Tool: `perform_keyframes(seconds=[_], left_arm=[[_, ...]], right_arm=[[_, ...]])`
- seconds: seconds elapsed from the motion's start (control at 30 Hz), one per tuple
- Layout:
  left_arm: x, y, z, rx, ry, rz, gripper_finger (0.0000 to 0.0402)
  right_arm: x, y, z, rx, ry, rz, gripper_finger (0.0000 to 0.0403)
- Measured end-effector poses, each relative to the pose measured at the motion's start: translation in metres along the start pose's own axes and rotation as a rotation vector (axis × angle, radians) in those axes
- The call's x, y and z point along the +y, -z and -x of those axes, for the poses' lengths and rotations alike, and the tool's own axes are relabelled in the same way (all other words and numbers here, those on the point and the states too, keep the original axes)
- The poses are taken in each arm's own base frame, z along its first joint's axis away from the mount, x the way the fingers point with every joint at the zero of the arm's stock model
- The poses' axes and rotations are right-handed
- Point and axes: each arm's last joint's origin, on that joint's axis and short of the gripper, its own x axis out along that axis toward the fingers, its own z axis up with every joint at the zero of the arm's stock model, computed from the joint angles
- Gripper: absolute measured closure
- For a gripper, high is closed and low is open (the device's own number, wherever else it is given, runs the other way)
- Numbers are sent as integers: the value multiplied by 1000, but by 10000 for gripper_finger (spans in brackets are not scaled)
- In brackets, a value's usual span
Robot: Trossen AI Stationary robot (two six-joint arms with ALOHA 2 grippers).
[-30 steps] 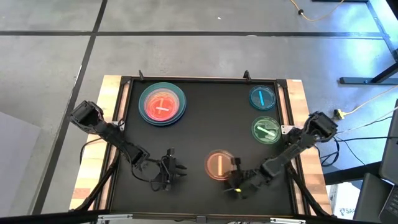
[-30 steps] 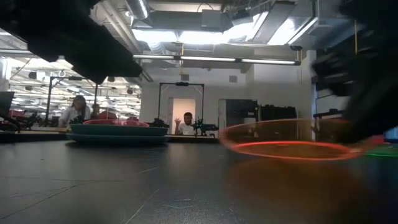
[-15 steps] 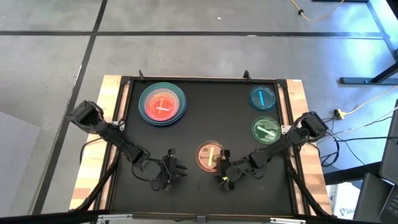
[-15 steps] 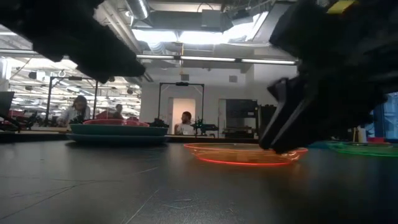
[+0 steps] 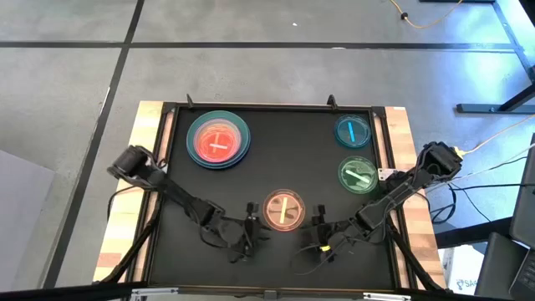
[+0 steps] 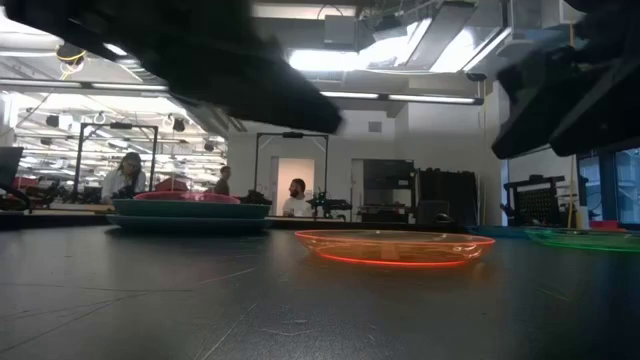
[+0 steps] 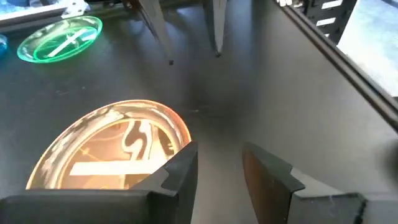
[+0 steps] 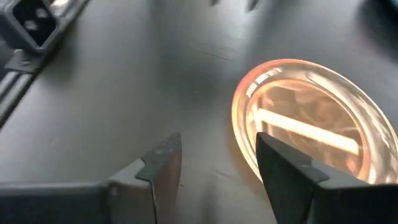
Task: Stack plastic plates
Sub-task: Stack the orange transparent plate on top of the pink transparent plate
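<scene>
Orange plate (image 5: 284,209) now sits flat on the bench (image 5: 292,159), near the front edge at the middle, free of both arms. A second ago the right tool (image 5: 320,240) was on its rim dragging it leftward from the right side; now that tool has let go and backed off to just right of the plate, fingers spread and empty in the right wrist view. Left tool (image 5: 249,237) has come in from the left and sits just beside the plate's left rim, fingers spread, one fingertip (image 7: 180,168) near or over the rim, nothing pinched. Reads as a handover: right arm pushed the plate into left arm's reach, left likely picks next. Stack (image 5: 218,140) at back left unchanged: red dish on teal and blue plates. Cyan plate (image 5: 353,131) and green plate (image 5: 358,175) at right edge, unstacked, not moved. Three small plates left to go. People in room behind, low view.
</scene>
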Motion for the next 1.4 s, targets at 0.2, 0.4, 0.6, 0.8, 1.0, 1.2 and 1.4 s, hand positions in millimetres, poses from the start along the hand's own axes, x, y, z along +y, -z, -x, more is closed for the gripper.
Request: perform_keyframes(seconds=[0.2, 0.4, 0.6, 0.8, 1.0, 1.2, 1.4], left_arm=[[18, -7, -26, 60, -21, 2, 263], [26, -8, -42, 139, 29, 15, 218], [16, 4, -54, 133, 78, -66, 216], [21, 4, -55, 134, 37, -82, 217], [30, 6, -57, 157, 38, -82, 217], [32, 18, -64, 212, 151, -64, 217], [30, 26, -69, 227, 131, -85, 218]], right_arm=[[15, 26, 10, -42, 60, -111, 206], [32, 33, 24, -120, 82, -167, 206], [42, 38, 34, -170, 134, -144, 206], [41, 38, 35, -186, 159, -146, 206], [40, 38, 35, -197, 177, -147, 206], [40, 38, 35, -203, 196, -138, 206], [38, 39, 35, -211, 233, -127, 206]])
